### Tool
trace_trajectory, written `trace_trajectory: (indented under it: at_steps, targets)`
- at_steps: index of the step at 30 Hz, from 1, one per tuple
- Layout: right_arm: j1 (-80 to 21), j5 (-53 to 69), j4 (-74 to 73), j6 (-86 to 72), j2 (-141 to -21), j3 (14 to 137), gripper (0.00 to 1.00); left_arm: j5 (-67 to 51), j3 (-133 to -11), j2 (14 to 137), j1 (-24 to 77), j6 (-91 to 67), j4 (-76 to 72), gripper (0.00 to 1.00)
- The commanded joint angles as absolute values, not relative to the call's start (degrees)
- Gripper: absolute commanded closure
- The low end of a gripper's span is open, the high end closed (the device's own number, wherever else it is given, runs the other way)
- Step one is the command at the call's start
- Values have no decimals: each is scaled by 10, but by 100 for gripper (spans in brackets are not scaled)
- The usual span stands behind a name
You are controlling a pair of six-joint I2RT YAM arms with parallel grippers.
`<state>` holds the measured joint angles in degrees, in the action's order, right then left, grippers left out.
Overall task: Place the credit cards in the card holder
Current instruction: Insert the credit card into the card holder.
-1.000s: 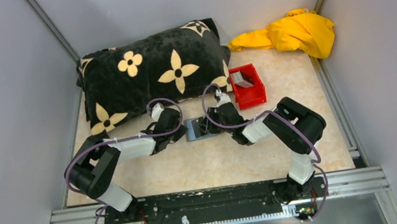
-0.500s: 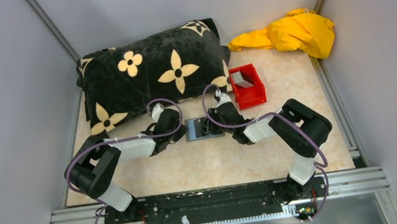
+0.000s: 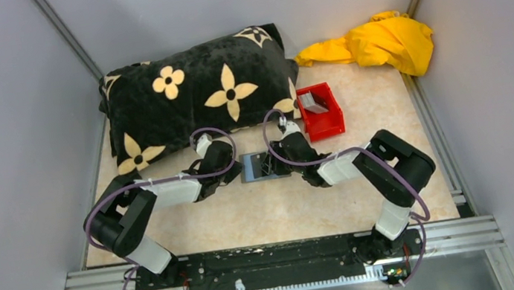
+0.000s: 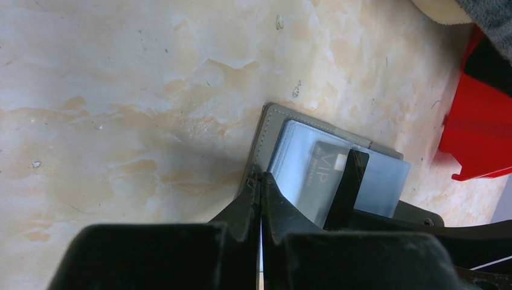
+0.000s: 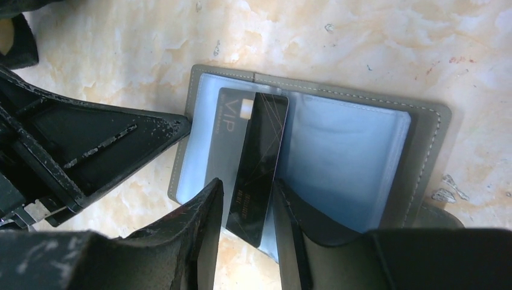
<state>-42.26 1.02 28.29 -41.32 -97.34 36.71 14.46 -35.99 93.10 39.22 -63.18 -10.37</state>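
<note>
Holder (image 5: pixel 432 151) lies open on the table (image 3: pixel 285 209), between your two grippers. Your left gripper (image 4: pixel 261 181) is fully closed with nothing between its fingers, its tips touching the holder's left edge. A grey VIP card (image 5: pixel 226 130) lies flat on the holder's left half. Beside the grey a dark part lies flat beneath the fingers of your right gripper (image 5: pixel 249 187). Those jaws are partly apart, and they don't pinch it. More cards (image 3: pixel 313 104) lie in the red bin (image 3: pixel 327 127) nearby
</note>
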Motion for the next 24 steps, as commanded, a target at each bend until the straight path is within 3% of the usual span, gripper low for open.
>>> trace_trajectory:
  at_steps: [1,15,19,24]
  targets:
    - [-423,-9,233,-395,-954,346,63,106,-299,1006,398,-602,89,100]
    - [-410,-31,242,-394,-917,328,66,103,-295,1007,398,-602,84,100]
    - [-406,-33,243,-392,-920,332,73,103,-294,1008,398,-602,83,100]
    - [-403,-35,241,-387,-933,342,91,103,-294,1008,398,-602,84,100]
